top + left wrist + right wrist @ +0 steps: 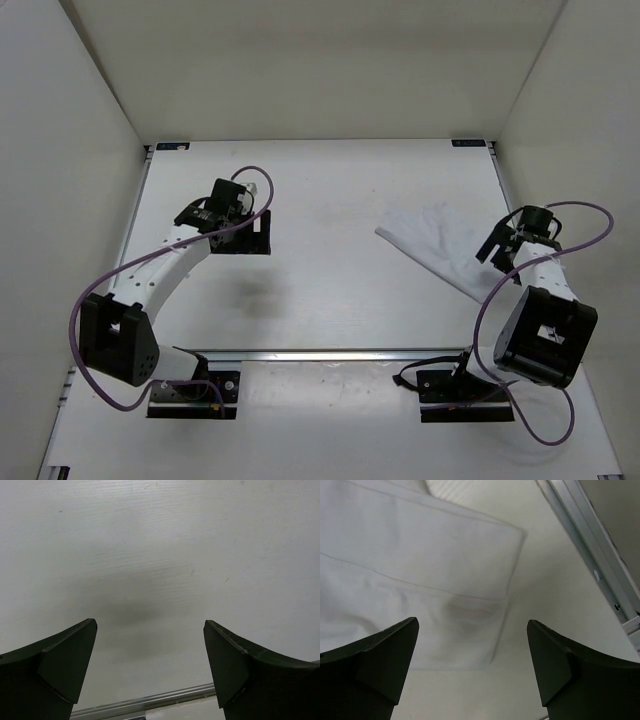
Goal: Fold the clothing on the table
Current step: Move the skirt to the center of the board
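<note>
Clothing (410, 560) just ahead of the wide-spread right jaws; left jaws equally wide, well apart.

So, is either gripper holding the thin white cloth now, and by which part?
Nothing is held. The left gripper and the right gripper stand open; the thin white cloth lies under the right one.

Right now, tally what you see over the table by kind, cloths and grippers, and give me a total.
Cloth: 1
Grippers: 2, left gripper and right gripper, both open
Total: 3
</note>
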`<state>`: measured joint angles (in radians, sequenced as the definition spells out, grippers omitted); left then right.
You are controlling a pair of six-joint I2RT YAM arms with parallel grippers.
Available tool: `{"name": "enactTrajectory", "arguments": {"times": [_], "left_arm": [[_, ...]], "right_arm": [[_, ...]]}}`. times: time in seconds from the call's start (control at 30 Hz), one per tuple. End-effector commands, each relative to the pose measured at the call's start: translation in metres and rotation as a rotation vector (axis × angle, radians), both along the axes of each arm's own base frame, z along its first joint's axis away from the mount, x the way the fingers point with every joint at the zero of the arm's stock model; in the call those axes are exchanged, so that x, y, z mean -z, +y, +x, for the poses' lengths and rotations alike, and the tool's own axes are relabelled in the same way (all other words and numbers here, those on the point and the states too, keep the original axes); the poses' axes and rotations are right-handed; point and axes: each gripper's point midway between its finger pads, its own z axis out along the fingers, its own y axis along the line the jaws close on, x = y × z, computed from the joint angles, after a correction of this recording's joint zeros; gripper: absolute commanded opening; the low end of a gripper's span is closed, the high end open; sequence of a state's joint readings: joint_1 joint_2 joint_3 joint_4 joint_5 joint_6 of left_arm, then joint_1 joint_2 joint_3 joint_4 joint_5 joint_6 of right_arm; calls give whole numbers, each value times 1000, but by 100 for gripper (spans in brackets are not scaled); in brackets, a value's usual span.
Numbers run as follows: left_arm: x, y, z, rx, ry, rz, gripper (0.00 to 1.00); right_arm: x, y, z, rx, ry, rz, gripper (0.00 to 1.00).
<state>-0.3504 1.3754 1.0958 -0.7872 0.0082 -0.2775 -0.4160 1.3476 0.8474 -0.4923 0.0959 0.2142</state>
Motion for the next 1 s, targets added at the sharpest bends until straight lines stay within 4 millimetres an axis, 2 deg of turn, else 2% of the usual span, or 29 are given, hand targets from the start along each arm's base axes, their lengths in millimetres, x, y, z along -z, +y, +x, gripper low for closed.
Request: {"name": "enactTrajectory", "arguments": {"times": [0.0, 0.23, 0.3, 0.5, 0.63, 0.67, 0.73, 0.8, 0.87, 0.97], "left_arm": [[-24, -15, 18, 24, -81, -67, 99], [-20, -12, 16, 18, -73, -75, 99], [-21, -11, 14, 17, -79, -82, 99], [-19, -3, 14, 3, -71, -94, 99], [-23, -5, 15, 8, -77, -91, 98], [-21, -6, 14, 3, -69, -95, 99], [-23, -8, 14, 6, -74, -108, 98], [-22, -10, 13, 10, -63, -125, 99], [-21, -13, 13, 16, -63, -130, 99], [-19, -18, 10, 36, -63, -154, 98]], "right_arm": [[2, -14, -4, 42, 18, -46, 87], [28, -30, -11, 77, 104, -49, 86], [34, -36, -9, 86, 127, -47, 84], [55, -34, -1, 68, 157, 10, 74], [63, -32, 5, 56, 202, 17, 56], [63, -33, 7, 56, 202, 20, 42], [64, -34, 9, 53, 212, 19, 27], [65, -33, 8, 45, 219, 15, 3], [62, -29, 13, 21, 215, 9, 1], [52, -9, 25, -71, 205, -21, 0]]}}
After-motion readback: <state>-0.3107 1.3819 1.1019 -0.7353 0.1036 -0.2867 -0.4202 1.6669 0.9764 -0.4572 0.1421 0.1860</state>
